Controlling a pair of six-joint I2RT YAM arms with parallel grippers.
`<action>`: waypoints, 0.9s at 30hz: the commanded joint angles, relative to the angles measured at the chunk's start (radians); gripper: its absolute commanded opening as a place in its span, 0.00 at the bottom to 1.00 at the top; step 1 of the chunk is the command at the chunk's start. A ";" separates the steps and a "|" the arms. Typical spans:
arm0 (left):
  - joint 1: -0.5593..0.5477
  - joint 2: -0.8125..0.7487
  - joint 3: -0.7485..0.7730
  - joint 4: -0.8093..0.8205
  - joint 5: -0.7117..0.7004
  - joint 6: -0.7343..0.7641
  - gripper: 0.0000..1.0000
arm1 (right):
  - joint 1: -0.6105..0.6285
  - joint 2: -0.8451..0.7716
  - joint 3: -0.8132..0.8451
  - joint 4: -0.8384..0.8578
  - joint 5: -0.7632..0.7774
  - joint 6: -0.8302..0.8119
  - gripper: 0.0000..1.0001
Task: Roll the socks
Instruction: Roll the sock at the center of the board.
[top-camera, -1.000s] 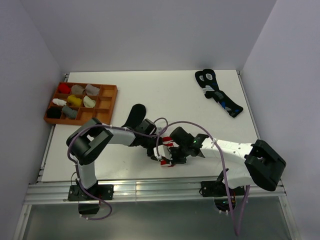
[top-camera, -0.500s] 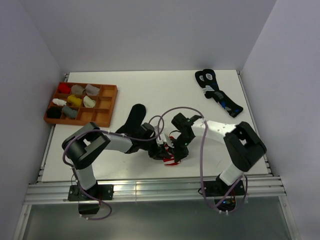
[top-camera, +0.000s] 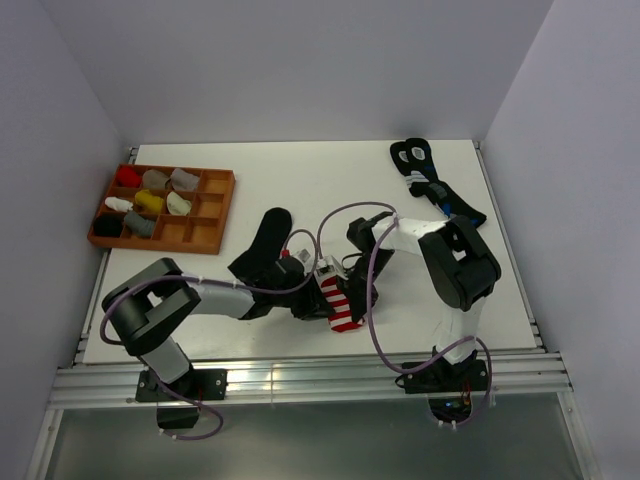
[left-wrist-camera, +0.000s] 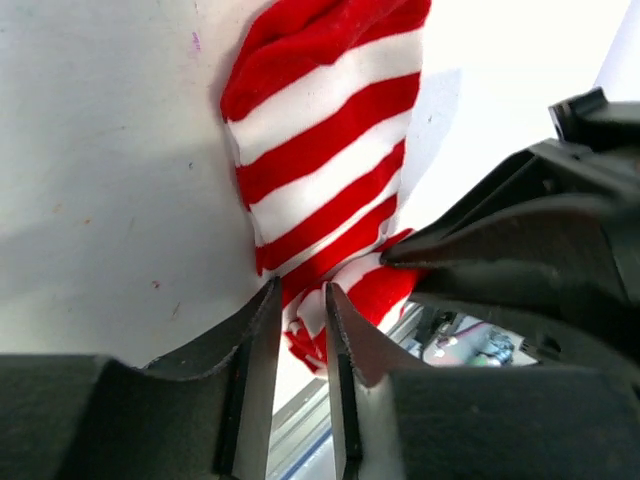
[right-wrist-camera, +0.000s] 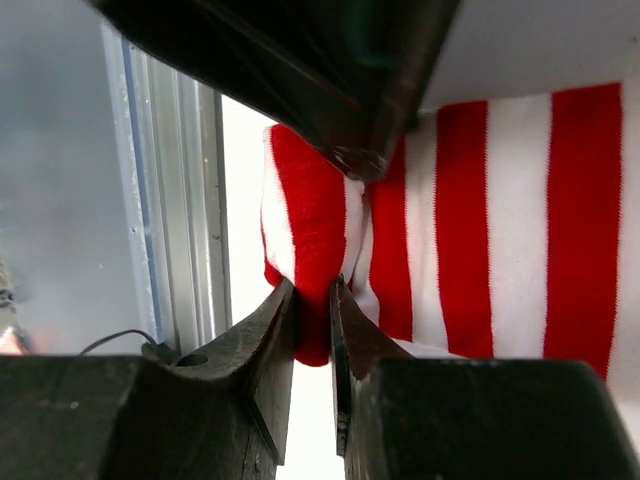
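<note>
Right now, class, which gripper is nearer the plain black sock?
Left. The left gripper is part open at the striped sock close beside the black sock; the right gripper grips the same striped sock from its farther side.

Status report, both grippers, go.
Left gripper part open at, and right gripper shut on, red-and-white striped sock. Black sock flat behind them. Nothing blocking.

Top cam sits high behind the arms, looking down over the whole white table (top-camera: 330, 190). Both wrist cams are right up close on the red-and-white striped fabric sock (top-camera: 341, 308), which the overhead catches too.
</note>
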 joint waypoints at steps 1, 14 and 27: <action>-0.026 -0.058 -0.023 0.058 -0.084 0.073 0.30 | -0.005 0.023 0.014 0.040 0.096 0.115 0.14; -0.145 -0.239 -0.078 0.115 -0.326 0.358 0.37 | -0.004 0.089 0.043 0.060 0.150 0.197 0.14; -0.223 -0.190 -0.079 0.221 -0.319 0.702 0.47 | -0.005 0.132 0.062 0.080 0.188 0.246 0.14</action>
